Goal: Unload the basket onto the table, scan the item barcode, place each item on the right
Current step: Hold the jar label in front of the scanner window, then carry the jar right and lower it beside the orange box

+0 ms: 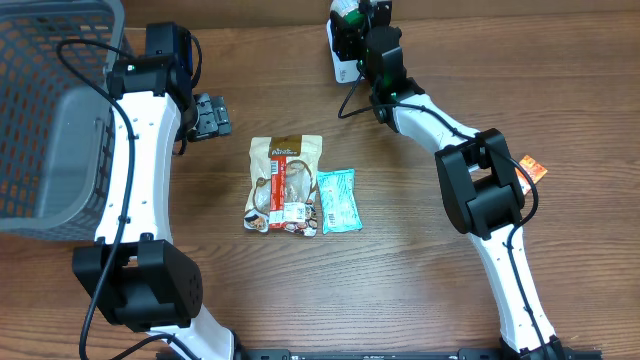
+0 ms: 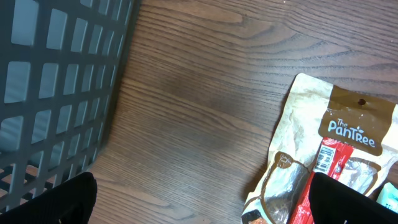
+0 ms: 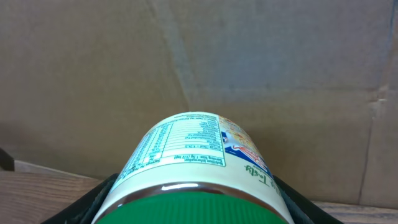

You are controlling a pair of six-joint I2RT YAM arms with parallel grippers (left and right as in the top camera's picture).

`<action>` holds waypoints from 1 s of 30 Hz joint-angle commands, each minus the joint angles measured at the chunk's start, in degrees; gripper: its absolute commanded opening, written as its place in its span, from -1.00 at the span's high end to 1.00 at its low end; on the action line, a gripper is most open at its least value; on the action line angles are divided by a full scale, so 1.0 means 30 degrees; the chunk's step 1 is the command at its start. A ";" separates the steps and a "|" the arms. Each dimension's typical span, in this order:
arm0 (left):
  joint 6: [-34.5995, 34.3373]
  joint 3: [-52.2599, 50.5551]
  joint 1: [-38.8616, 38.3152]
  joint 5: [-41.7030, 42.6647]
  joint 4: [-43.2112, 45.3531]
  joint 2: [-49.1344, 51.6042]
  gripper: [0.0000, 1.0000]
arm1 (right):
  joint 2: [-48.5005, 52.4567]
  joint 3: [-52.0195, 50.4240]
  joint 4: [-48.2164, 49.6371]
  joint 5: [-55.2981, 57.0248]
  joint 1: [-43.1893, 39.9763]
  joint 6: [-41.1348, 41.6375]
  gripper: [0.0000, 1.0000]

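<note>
We hold the green-lidded canister clamped in our right pincer at the overhead view's top centre, left pincer apart and empty, mid-scan; next, we reckon, it gets carried off the scanner to the right.

The round plastic canister has a green lid and a cream label. The wooden tabletop shows brown grain. The grey plastic basket has a square grid pattern. The flat snack pouch is tan, brown and red.

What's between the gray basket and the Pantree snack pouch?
Only bare wooden table lies between the basket and the pouch, as the left wrist view shows; overhead, the open left gripper hangs above that stretch.
</note>
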 commanded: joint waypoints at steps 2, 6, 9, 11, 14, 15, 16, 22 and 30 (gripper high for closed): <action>0.0007 0.0284 -0.0131 -0.0262 0.0015 -0.0036 -0.99 | 0.0087 0.0262 0.0656 0.0823 -0.0015 0.0124 -0.05; 0.0007 0.0291 -0.0131 -0.0262 0.0015 -0.0036 -1.00 | -0.0262 0.0306 0.1566 0.0517 -0.0044 0.0044 -0.04; 0.0007 0.0291 -0.0131 -0.0262 0.0015 -0.0036 -0.99 | -0.1311 0.0306 0.0765 -0.0073 -0.0044 0.0044 0.01; 0.0007 0.0284 -0.0131 -0.0262 0.0015 -0.0036 -0.99 | -0.2266 0.0306 -0.0430 -0.0219 -0.0044 0.0044 0.02; 0.0007 0.0291 -0.0131 -0.0262 0.0015 -0.0036 -1.00 | -0.4080 0.0306 -0.2761 -0.0204 -0.0102 -0.0029 0.02; 0.0007 0.0291 -0.0131 -0.0262 0.0015 -0.0036 -0.99 | -0.4692 0.0306 -0.3592 -0.0204 -0.0146 -0.0022 0.03; 0.0007 0.0291 -0.0131 -0.0262 0.0015 -0.0036 -0.99 | -0.5559 0.0306 -0.4823 -0.0270 -0.0211 -0.0022 0.03; 0.0007 0.0291 -0.0131 -0.0262 0.0015 -0.0036 -0.99 | -0.8852 0.0306 -1.2917 -0.2098 -0.0699 -0.0022 0.08; 0.0007 0.0291 -0.0131 -0.0262 0.0015 -0.0036 -0.99 | -0.9362 0.0117 -2.4851 -0.2135 -0.2004 -0.0029 0.23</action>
